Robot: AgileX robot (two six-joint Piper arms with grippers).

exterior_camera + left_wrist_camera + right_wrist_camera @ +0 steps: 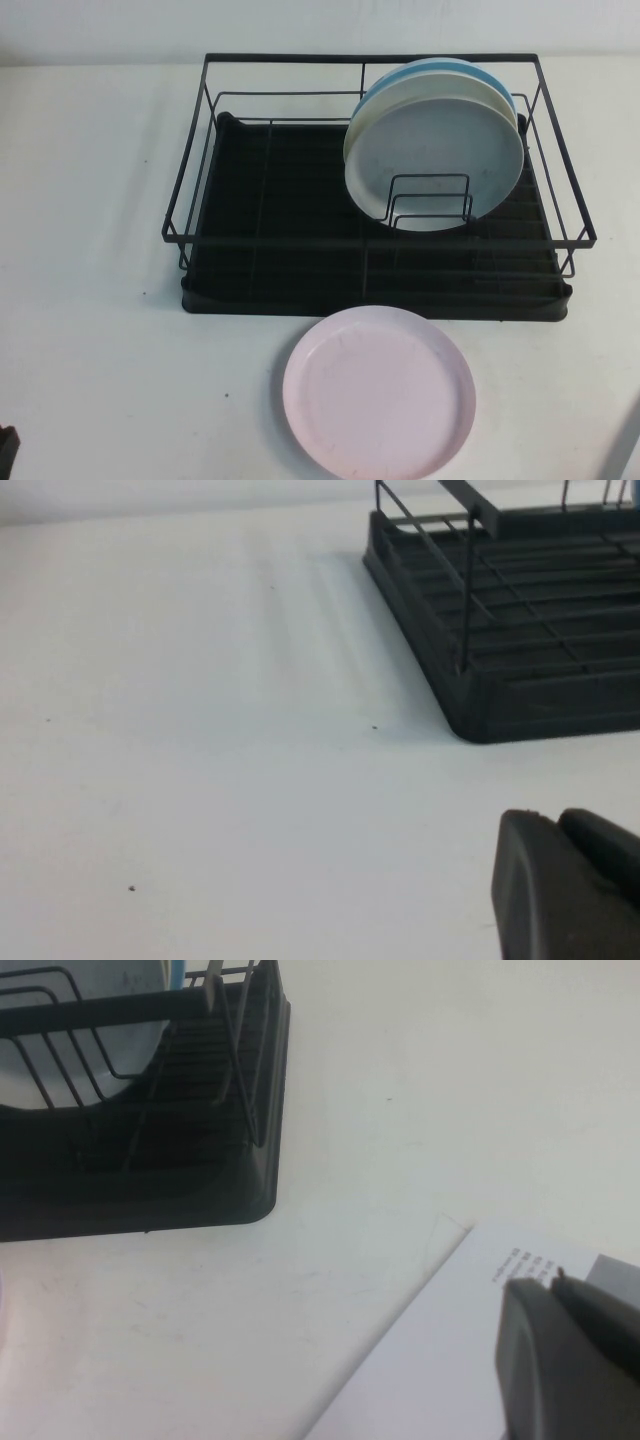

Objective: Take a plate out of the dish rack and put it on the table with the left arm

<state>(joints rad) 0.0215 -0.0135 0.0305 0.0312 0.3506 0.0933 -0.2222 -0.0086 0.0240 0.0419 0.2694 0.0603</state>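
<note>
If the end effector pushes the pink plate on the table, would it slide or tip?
The pink plate lies flat on the smooth white table, so it would probably slide. It looks like light, stiff plastic. Both end effectors, left and right, stay apart.

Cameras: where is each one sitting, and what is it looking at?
High view: raised on the robot's side, looking down at the dish rack, the pink plate lying flat on the table; the left gripper just shows.
Left wrist view: low over the table, facing a rack corner; the left gripper peeks in.
Right wrist view: low, facing another rack corner and a printed sheet; the right gripper shows.
All share rack and table.
</note>
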